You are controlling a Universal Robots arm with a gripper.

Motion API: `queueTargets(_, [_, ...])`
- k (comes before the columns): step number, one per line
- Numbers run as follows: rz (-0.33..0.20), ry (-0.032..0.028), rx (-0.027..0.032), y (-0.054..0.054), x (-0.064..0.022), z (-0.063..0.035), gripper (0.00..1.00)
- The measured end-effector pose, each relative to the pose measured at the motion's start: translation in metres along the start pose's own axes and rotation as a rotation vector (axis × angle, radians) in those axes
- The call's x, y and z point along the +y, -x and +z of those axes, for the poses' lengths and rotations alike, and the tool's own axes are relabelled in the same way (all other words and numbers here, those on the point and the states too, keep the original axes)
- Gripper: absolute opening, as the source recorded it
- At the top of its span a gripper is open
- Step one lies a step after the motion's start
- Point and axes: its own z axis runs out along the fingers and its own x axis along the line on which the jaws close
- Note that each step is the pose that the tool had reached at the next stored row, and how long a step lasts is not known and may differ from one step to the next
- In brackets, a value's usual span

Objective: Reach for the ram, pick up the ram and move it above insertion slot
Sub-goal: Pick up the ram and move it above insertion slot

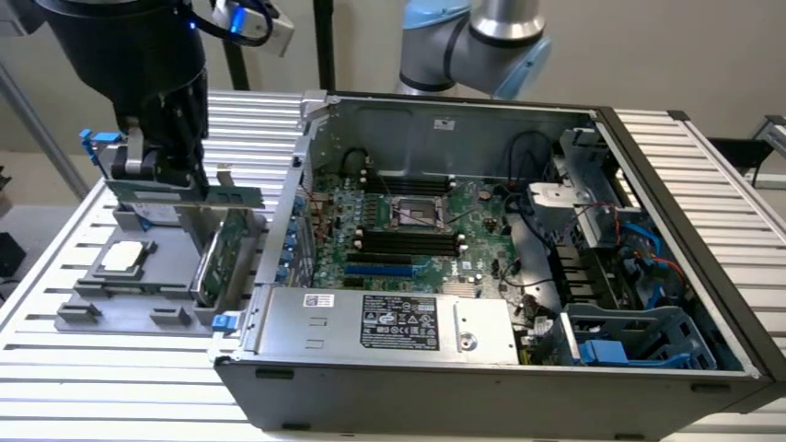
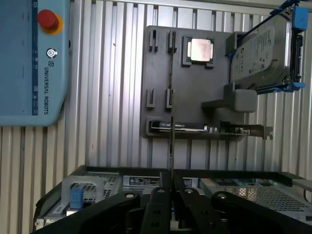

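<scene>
My gripper (image 1: 166, 177) hangs over the grey parts holder (image 1: 123, 276) at the exterior view's left, outside the computer case. It is shut on the ram (image 1: 184, 196), a long thin green stick held level just above the holder. In the wrist view the ram (image 2: 171, 126) shows edge-on as a thin dark line running out from between the black fingers (image 2: 158, 204) of the gripper (image 2: 170, 190). The motherboard's black insertion slots (image 1: 406, 241) lie inside the open case, well toward the exterior view's right of the gripper.
On the holder stand a taller green expansion card (image 1: 227, 262) with a metal bracket, a silver hard drive (image 2: 263, 48) with blue clips and a CPU chip (image 2: 200, 49). The open case wall (image 1: 289, 212) rises between holder and motherboard. A teach pendant (image 2: 34, 58) lies nearby.
</scene>
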Motion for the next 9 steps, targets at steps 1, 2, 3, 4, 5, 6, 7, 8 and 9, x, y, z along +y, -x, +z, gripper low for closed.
queueTargets(1, [0.000,0.0000,-0.0025,0.000,-0.0044,-0.0009,0.14])
queueTargets(2, [0.000,0.0000,-0.0048,0.000,-0.0089,-0.0016,0.14])
queueTargets(3, [0.000,-0.0001,-0.0068,0.000,-0.0133,-0.0021,0.14])
queueTargets(4, [0.000,-0.0002,-0.0084,0.000,-0.0178,-0.0026,0.14])
queueTargets(5, [-0.001,-0.0002,-0.0098,0.000,-0.0226,-0.0030,0.14])
queueTargets(6, [-0.001,-0.0003,-0.0109,-0.001,-0.0269,-0.0033,0.14])
queueTargets(7, [-0.001,-0.0004,-0.0121,-0.001,-0.0314,-0.0036,0.14])
queueTargets(8, [-0.001,-0.0003,-0.0131,-0.001,-0.0359,-0.0039,0.14])
queueTargets(9, [-0.001,-0.0004,-0.0141,-0.001,-0.0408,-0.0042,0.14])
